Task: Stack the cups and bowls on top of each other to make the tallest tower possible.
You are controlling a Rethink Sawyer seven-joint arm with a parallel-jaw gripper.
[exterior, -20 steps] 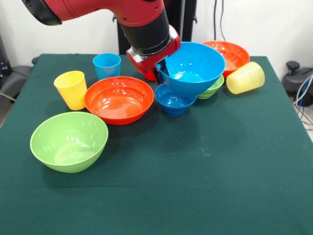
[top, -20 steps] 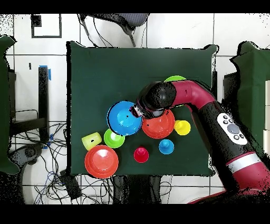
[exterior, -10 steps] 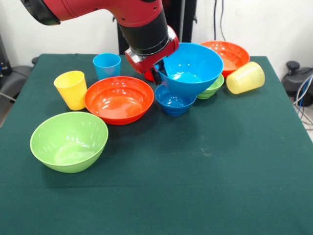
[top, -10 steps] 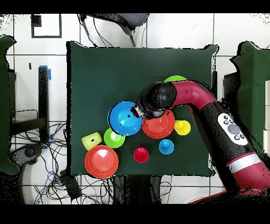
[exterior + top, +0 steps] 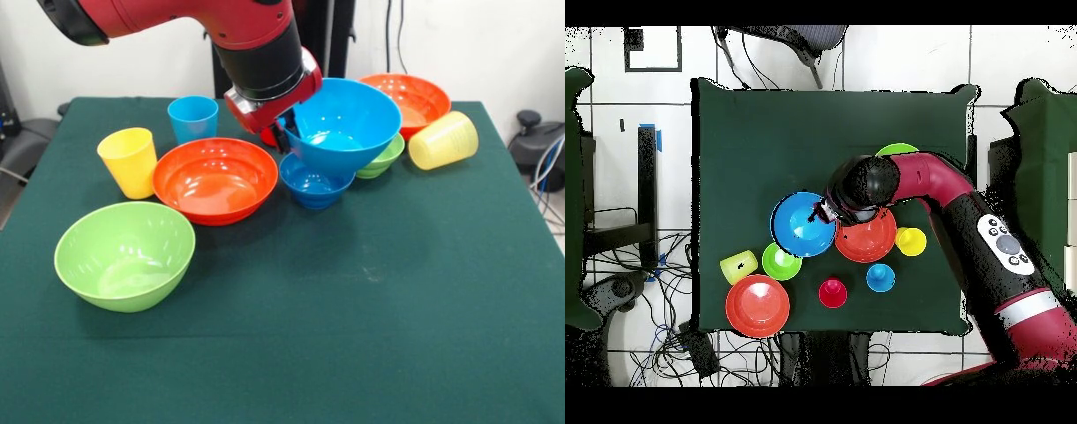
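Pinching the near-left rim of the big blue bowl [image 5: 342, 125], the gripper [image 5: 282, 134] holds it tilted & lifted clear of the table [image 5: 353, 336], over the small dark blue bowl [image 5: 313, 183]. L to R in front view: yellow cup [image 5: 130, 162], big green bowl [image 5: 124, 255], light blue cup [image 5: 193, 117], orange-red bowl [image 5: 214, 179], then the carried bowl, small green bowl [image 5: 381, 161] just behind it, 2nd orange-red bowl [image 5: 415, 97] at back, ribbed pale yellow cup [image 5: 443, 140] on its side. Looks like mid-carry w/ no tower begun; next move prob needs leveling the bowl & lowering it centred onto the small dark blue bowl beneath it.
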